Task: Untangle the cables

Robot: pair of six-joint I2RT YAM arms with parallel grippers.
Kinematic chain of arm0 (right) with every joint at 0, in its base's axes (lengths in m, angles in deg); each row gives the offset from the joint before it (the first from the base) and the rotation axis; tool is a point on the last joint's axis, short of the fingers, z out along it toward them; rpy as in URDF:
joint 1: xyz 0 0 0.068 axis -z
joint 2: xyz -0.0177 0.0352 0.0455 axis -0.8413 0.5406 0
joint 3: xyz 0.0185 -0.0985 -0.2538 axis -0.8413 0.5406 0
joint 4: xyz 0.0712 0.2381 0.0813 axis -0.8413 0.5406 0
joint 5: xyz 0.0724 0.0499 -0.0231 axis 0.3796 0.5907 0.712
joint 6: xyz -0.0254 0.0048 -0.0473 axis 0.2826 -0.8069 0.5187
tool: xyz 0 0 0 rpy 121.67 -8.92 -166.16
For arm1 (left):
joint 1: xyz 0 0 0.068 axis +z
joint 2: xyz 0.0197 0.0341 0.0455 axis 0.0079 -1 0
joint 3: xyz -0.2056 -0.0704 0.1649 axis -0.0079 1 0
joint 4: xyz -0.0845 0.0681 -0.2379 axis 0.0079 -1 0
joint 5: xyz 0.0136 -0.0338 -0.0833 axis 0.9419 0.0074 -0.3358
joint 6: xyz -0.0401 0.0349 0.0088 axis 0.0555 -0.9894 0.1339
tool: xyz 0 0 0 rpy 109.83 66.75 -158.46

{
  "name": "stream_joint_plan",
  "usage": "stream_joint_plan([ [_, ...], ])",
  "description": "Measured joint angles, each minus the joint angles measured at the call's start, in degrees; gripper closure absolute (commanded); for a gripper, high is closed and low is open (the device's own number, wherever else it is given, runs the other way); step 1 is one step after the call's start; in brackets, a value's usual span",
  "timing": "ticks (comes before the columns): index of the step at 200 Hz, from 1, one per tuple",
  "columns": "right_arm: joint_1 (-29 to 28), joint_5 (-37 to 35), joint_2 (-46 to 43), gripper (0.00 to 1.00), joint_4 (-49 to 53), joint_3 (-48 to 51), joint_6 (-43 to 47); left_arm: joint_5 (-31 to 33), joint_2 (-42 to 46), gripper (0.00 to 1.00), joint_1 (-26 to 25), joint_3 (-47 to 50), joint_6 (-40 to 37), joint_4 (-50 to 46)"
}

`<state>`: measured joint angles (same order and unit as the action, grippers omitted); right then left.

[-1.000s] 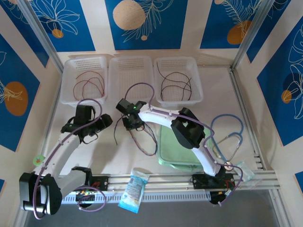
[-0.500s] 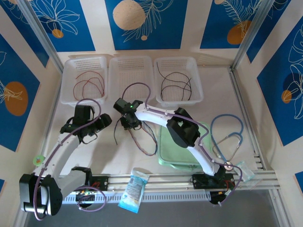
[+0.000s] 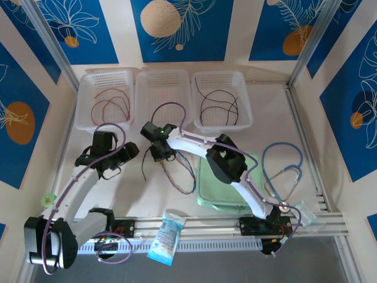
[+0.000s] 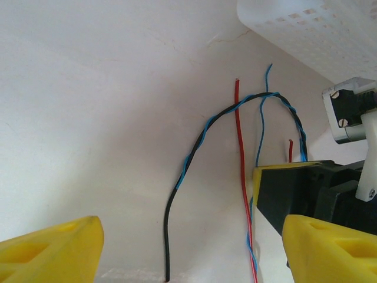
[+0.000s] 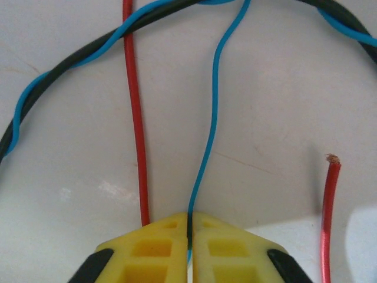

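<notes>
Yellow right fingers [image 5: 189,227] are pinched shut on a thin blue wire [image 5: 207,130], which runs out from between their tips across the white bench [image 5: 277,118]. Just to its left, a red wire [image 5: 135,118] passes the edge of one finger, outside the grip. A second red wire [image 5: 330,212] ends in a bare tip off to the right, apart from the fingers. Further out, a black wire [image 5: 65,68] arcs over the bench with a blue strand wound around it, crossing the first red wire.

The left fingers [image 3: 132,150] stand wide apart with nothing between their pads, just left of the tangle. In their wrist view the black wire's free end lies on the bench between them.

Seen from above, the loose cables [image 3: 177,171] lie on the bench in front of the middle basket [image 3: 163,75], with a green tray [image 3: 206,194] to their right. The left basket [image 3: 106,75] holds a red cable [image 3: 109,106]. The right basket [image 3: 219,75] holds a dark cable [image 3: 218,106], seemingly black, though it is too small to be sure.
</notes>
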<state>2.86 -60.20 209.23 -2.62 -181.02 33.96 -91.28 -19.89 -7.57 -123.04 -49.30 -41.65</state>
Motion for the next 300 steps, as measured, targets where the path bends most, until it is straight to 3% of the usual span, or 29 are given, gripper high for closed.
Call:
stream_joint_plan([
  [47,0.00,0.00,-2.56,1.00,-3.39,4.46,0.57,-0.68,0.00,0.21,0.00,-0.22,0.00,-0.28],
  [118,0.04,2.86,-20.22,1.00,-10.58,20.31,1.36,-4.48,-1.79,0.20,0.04,-5.29,0.00,-1.07],
  [206,0.79,3.30,-33.07,1.00,-19.63,28.09,2.03,-9.29,-2.71,0.20,0.11,-7.65,0.28,-1.11],
  [300,4.96,6.75,-48.02,1.00,-32.68,30.73,6.47,-15.39,-2.47,0.31,0.15,-17.99,2.14,1.38],
])
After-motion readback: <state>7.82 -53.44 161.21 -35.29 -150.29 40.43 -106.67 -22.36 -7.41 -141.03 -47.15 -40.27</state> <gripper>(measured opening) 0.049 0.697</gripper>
